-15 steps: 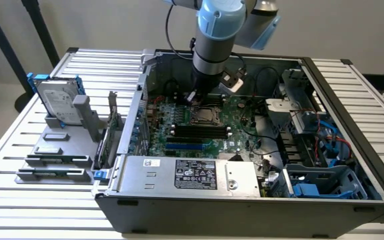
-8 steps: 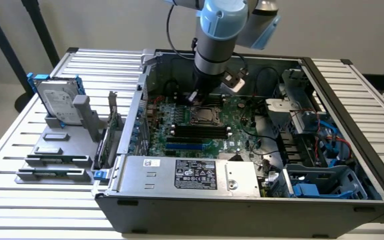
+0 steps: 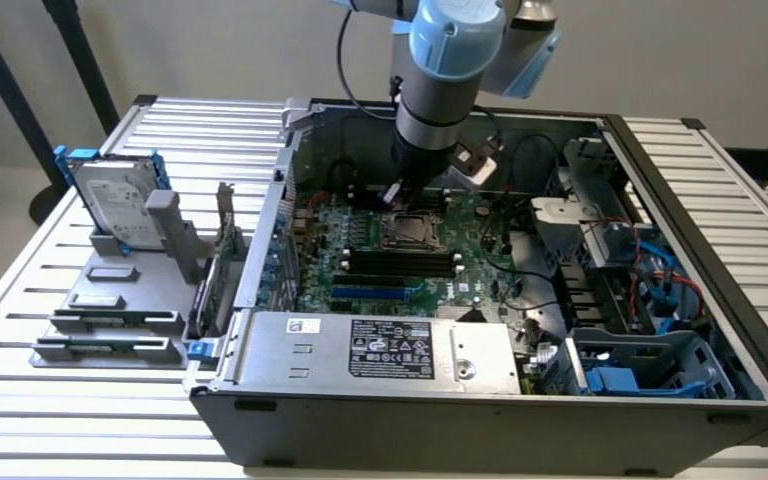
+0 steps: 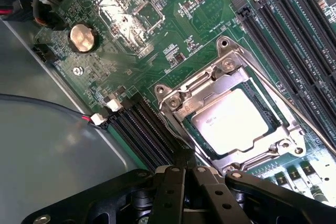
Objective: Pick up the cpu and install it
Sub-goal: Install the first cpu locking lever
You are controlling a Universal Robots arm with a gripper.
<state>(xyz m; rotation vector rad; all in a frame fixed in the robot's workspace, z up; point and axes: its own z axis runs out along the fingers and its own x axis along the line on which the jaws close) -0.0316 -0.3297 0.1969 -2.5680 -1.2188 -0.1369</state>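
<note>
We see an open PC case (image 3: 491, 400) lying on a slatted metal table (image 3: 37, 300); every place below is given relative to that case. Going from the exterior view's left to its right:

Outside the case, on the exterior view's left, a grey holder rack (image 3: 111, 320) stands on the table. A silver hard drive w/ blue bracket (image 3: 115, 205) sits upright in it.

Along the case's near wall lies a grey labelled power-supply box (image 3: 384, 348). Behind it, on the case floor, is the green motherboard (image 3: 398, 255) w/ black memory slots (image 3: 404, 265).

Near the middle of the case the robot arm (image 3: 444, 70) reaches down from above. Its gripper (image 3: 392, 196) hangs just over the board, close beside the CPU socket.

In the wrist view we see the cpu (image 4: 236, 121), a shiny silver square, seated inside the socket's metal frame (image 4: 231, 72). The frame's plate lies over the chip's edges. The black claw fingers (image 4: 173, 182) are pressed together, fully closed, w/ nothing between them. They sit just next to the socket, apart from the chip. A round coin battery (image 4: 83, 36) sits on the board, well apart from the socket.

At the case's far side on the exterior view's right we see blue cables (image 3: 671, 285) and a blue plastic drive cage (image 3: 631, 375).
</note>
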